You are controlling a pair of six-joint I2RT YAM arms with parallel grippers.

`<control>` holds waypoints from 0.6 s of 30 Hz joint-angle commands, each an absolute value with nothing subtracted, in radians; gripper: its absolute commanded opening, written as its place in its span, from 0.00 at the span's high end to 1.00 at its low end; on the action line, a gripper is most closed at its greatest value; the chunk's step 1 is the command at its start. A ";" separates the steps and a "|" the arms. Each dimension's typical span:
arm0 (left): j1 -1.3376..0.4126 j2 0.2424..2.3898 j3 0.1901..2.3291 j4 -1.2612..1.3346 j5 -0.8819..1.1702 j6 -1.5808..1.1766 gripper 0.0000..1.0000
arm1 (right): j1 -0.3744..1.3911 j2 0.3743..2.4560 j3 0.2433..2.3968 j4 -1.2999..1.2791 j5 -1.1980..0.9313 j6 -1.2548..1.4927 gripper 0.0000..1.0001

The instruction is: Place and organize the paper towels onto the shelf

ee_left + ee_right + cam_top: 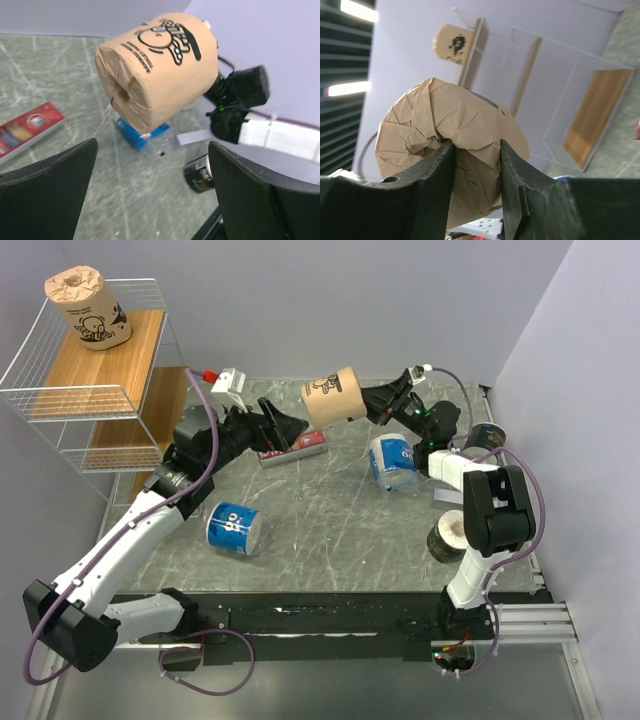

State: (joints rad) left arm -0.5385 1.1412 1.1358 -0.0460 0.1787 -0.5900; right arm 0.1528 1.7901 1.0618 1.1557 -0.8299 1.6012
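A kraft-brown paper towel roll [336, 397] hangs above the table at the back, with my right gripper [476, 150] shut on one end of it [455, 125]. My left gripper [292, 430] is open just left of it. In the left wrist view the roll [155, 70] sits ahead of and above the wide-open fingers [265, 195], not touching them. A second kraft roll [88, 308] stands on the top board of the shelf [105, 390]. Two blue-and-white rolls [233, 528] [392, 462] and two dark rolls [487, 438] [450, 537] lie on the table.
A flat red box [295, 448] lies under my left gripper, also seen in the left wrist view as the red box [27, 127]. The shelf stands in the back left corner against the wall. A wall borders the table on the right.
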 commanded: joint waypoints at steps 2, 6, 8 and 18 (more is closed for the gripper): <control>-0.514 1.146 1.115 0.155 0.323 -0.710 0.01 | 0.144 1.767 1.028 1.560 -0.851 1.732 0.69; -0.515 1.170 1.118 0.228 0.334 -0.707 0.01 | 0.144 1.764 1.009 1.641 -0.839 1.793 0.69; -0.515 1.180 1.108 0.284 0.347 -0.715 0.01 | 0.147 1.760 0.999 1.641 -0.835 1.807 0.69; -0.519 1.216 1.078 0.373 0.377 -0.750 0.01 | 0.158 1.700 0.982 1.640 -0.828 1.819 0.69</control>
